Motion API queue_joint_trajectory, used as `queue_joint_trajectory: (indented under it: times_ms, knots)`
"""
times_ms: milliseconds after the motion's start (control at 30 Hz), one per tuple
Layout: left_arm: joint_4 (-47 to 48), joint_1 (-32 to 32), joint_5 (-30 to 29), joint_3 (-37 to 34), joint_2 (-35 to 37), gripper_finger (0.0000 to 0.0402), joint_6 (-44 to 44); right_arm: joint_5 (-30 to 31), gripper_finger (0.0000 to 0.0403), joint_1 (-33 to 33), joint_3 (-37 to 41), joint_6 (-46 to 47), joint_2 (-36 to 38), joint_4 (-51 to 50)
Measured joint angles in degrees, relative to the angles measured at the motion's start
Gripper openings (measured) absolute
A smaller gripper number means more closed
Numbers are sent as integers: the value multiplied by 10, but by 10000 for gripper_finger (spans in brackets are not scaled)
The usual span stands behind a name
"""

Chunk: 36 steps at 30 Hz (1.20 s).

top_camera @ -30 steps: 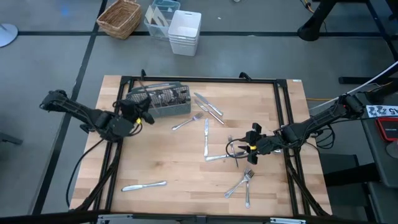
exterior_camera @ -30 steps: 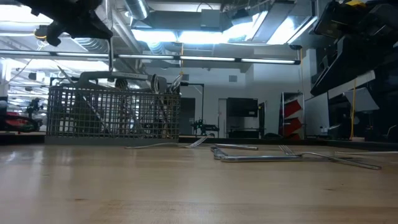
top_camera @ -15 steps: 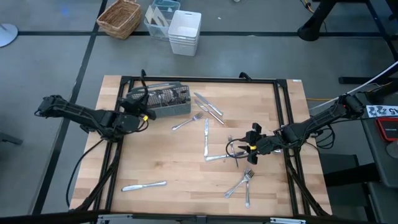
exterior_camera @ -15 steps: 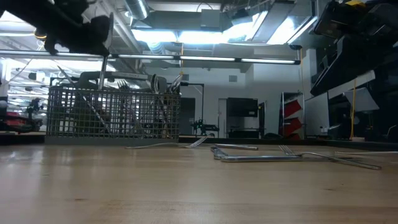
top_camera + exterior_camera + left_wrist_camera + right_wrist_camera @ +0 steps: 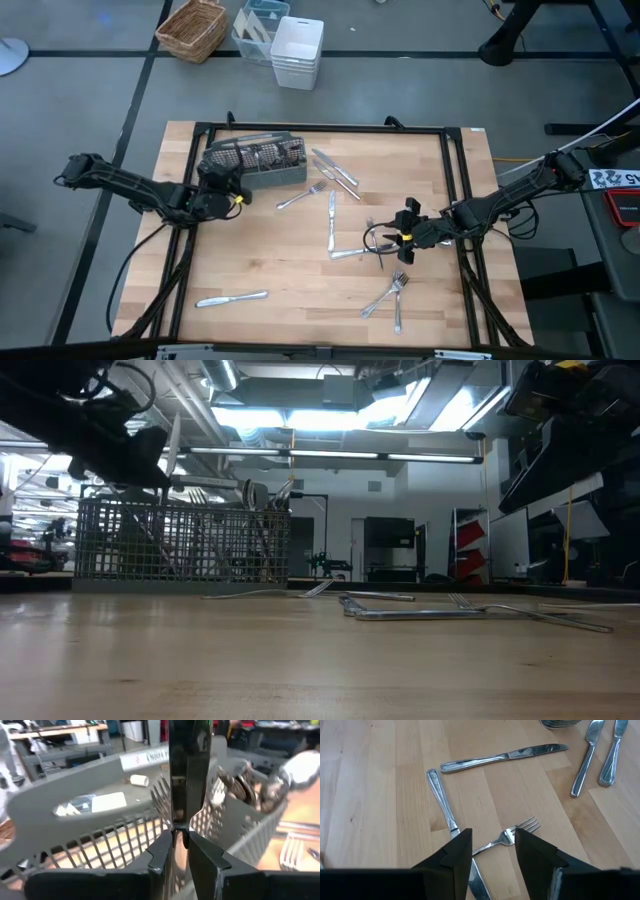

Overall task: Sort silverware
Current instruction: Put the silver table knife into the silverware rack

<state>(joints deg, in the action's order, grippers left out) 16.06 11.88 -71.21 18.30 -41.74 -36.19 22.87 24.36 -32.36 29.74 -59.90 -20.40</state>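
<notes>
Left end effector (image 5: 181, 851) grips knife (image 5: 188, 775) over caddy (image 5: 255, 162), tip cut off; right end effector (image 5: 492, 851) part open.

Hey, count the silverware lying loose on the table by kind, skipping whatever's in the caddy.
Knives: 5
Forks: 4
Total: 9
Not counted: the piece in the left gripper.
</notes>
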Motion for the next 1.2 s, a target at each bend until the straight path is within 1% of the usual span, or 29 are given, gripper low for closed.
queue_joint_trajectory:
  times_ms: [200, 367, 467, 567, 767, 867, 967, 1033, 1200]
  knots:
    - [0, 0, 38, -11, 0, 61, -13, 0, 152, 0, 0, 0, 0, 0]
    - [-1, 0, 80, -11, 0, 92, -27, 0, 152, 0, 0, 0, 0, 1]
    - [-2, 0, 85, -11, 0, 114, -44, 0, 152, 0, 0, 0, 0, 1]
    - [-7, 1, 87, -10, 0, 127, -40, 0, 152, 0, 0, 0, 0, 2]
    - [-7, 1, 103, 10, 1, 130, -39, -9, 152, 0, 0, 0, 0, 3]
    - [-9, 1, 120, 22, 1, 130, -39, -15, 152, 0, 0, 0, 0, 12]
    - [-18, 1, 153, 35, 1, 130, -39, -15, 152, 0, 0, 0, -2, 31]
    - [-41, 1, 188, 40, 1, 130, -40, -15, 152, 0, 0, 0, -7, 54]
    - [-130, 2, 302, 41, -5, 129, -45, -15, 152, 0, 0, 0, -25, 103]
